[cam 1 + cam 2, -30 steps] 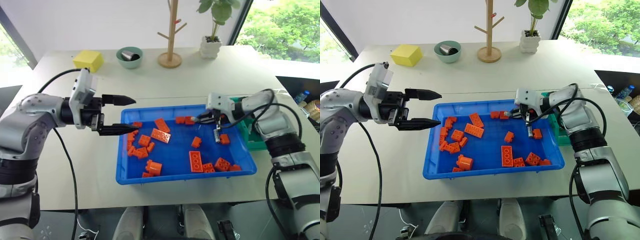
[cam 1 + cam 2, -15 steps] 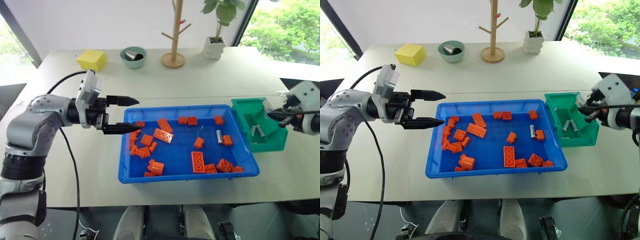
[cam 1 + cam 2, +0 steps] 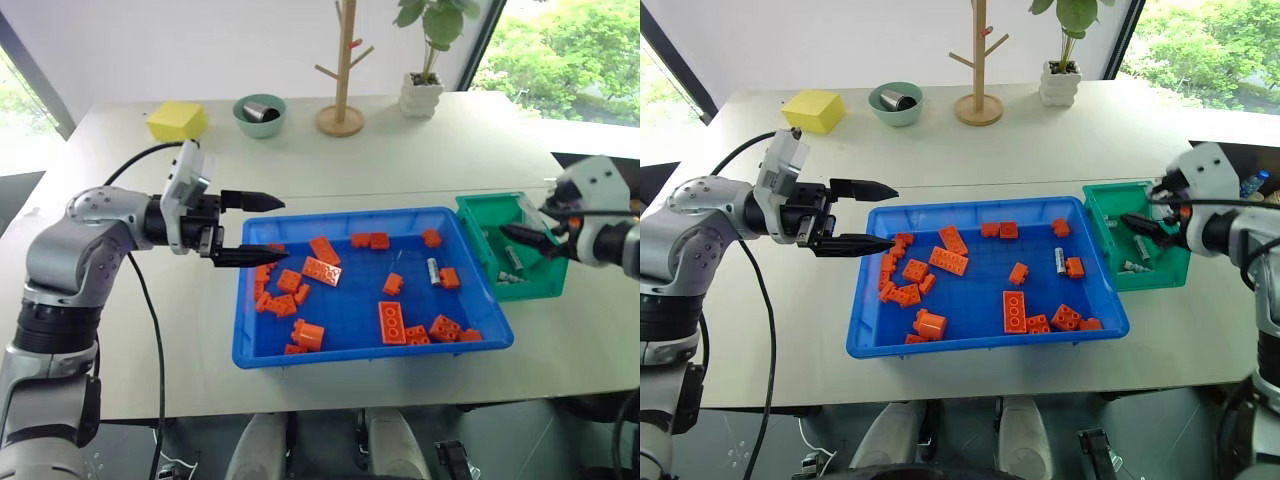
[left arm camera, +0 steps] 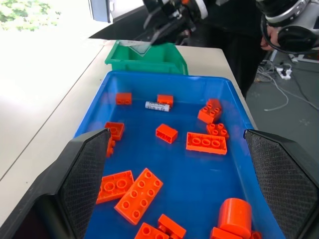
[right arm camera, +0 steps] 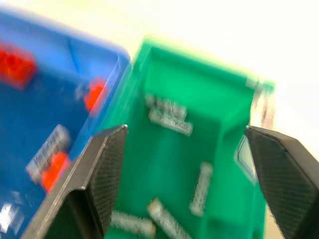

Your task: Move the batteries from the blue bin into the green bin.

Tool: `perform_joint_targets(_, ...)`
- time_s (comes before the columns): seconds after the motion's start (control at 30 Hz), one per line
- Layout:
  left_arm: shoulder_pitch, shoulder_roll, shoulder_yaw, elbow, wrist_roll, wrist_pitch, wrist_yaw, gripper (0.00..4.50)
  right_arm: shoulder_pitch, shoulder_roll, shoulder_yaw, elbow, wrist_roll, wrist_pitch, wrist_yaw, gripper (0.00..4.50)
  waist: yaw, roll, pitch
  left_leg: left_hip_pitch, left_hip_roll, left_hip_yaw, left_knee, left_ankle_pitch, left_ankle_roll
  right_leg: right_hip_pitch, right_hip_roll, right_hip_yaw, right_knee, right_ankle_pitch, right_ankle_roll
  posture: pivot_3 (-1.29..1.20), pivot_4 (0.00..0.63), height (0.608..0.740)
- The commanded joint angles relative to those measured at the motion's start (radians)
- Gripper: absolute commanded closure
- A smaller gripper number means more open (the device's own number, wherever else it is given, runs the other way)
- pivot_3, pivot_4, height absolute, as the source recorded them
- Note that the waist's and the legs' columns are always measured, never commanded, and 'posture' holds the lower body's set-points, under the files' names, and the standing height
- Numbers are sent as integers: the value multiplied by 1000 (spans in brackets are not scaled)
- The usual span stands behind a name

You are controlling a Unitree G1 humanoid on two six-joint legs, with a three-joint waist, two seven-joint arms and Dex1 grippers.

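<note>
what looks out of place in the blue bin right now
One battery still lies in the blue bin among the orange bricks, near the end beside the green bin. Other batteries already lie in the green bin.

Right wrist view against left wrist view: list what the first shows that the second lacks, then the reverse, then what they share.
Right wrist view: the green bin's inside, with several batteries on its floor. Left wrist view: most of the blue bin's length, most orange bricks, and the right gripper open above the green bin. Both: the two bins side by side, and one battery in the blue bin beside a brick.
</note>
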Motion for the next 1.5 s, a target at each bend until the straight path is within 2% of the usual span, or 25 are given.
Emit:
perform_joint_targets(0.03,3,7,28,-37,-15,-1,10,0,-46,104,30,-168,49,205,-88,672,3,0,0,0,0,-1,0,0,0,0,0,0,0,0,0,0,150,702)
perform_joint_targets(0.13,6,3,24,-39,-13,-1,17,0,5,207,101,-241,58,273,-151,672,10,0,0,-1,-1,-3,0,0,0,0,0,-1,0,0,0,0,150,702)
perform_joint_targets(0.3,-2,-3,19,-40,-18,4,29,0,41,257,167,-211,49,236,-220,672,25,0,0,-3,-3,-2,1,0,0,0,-1,0,-1,0,0,0,150,702)
perform_joint_targets(0.83,-2,7,38,-45,-26,6,43,0,102,231,257,-49,46,131,-281,672,27,0,0,-2,-3,-2,1,0,0,0,-1,-1,-1,0,0,0,150,702)
perform_joint_targets(1.27,19,6,47,-52,-30,-9,51,0,31,252,316,-195,66,304,-368,672,24,0,0,-2,-2,-3,1,0,0,0,0,-1,-1,0,0,0,150,702)
perform_joint_targets(1.43,18,1,44,-48,-29,-16,49,0,49,244,314,-229,83,320,-362,672,24,0,0,-2,-2,-3,1,0,0,0,0,-1,-1,0,0,0,150,702)
perform_joint_targets(1.5,16,0,42,-43,-27,-20,47,0,56,244,314,-233,85,320,-362,1199,24,0,0,-2,-2,-3,1,0,0,0,0,-1,-1,0,0,0,150,702)
